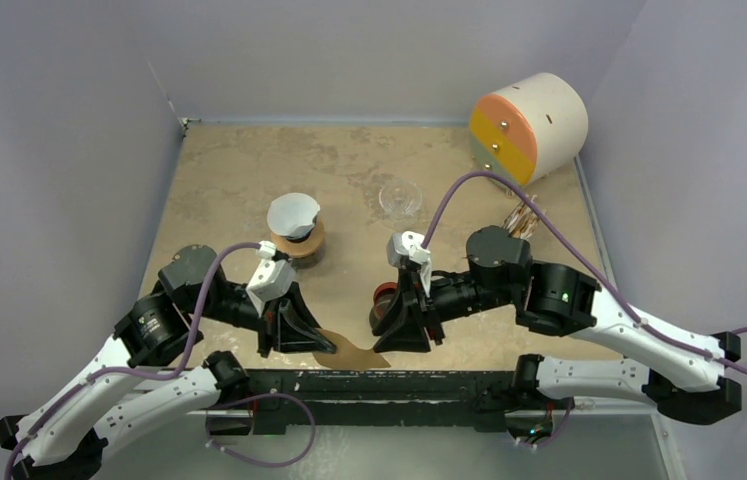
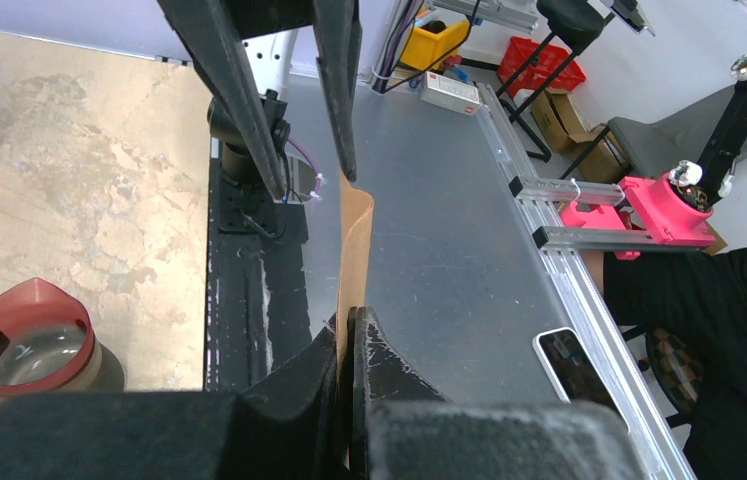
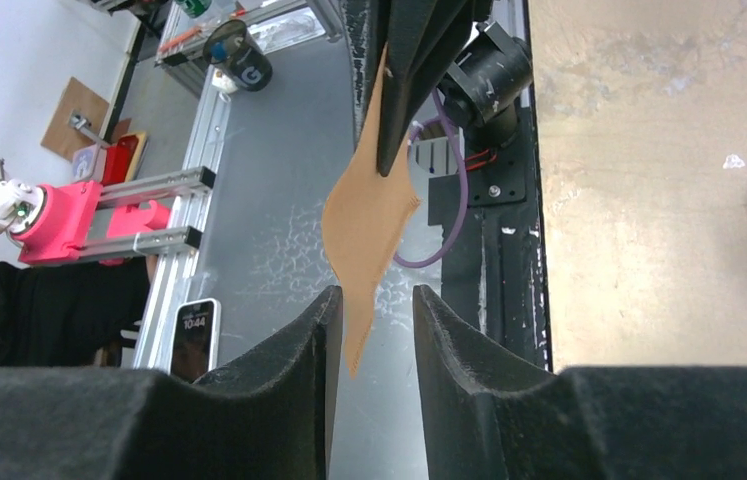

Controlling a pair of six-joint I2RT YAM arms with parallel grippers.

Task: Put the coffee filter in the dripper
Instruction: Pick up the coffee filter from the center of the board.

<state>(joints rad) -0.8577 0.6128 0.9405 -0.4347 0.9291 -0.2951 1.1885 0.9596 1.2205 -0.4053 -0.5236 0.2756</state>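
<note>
Currently: task not done. The coffee filter (image 3: 369, 210), brown paper and flat, hangs in the air between the two arms over the near edge of the table (image 1: 249, 170), well apart from the dripper (image 1: 292, 213).

Left gripper (image 2: 349, 322): clenched on one end of the filter, with the paper pinched edge-on between its fingers.

Right gripper (image 3: 374, 300): released. Its jaws stand apart astride the opposite end. The paper lies against one finger, with a clear gap to the other, so there is no grip there.

Dripper: white cone, upright on a tan wooden ring (image 1: 301, 243), left of centre on the table. Nothing shows inside it in the top view. A glass cup (image 1: 399, 196) stands to its right, apart from it.

Remaining (judgement): spread the filter into a cone, carry it across to the dripper, and seat it inside. This could be a hand-over or an attempt to open the paper; I cannot tell which.

Hard to make out:
- In the top view the grippers cover the ends of the filter, and only the part between them shows.
- Whether the paper has begun to open cannot be told.
- The support under the wooden ring is dark and unclear.
- A red-rimmed cup (image 2: 24, 340) near the right gripper is mostly hidden from above.
</note>
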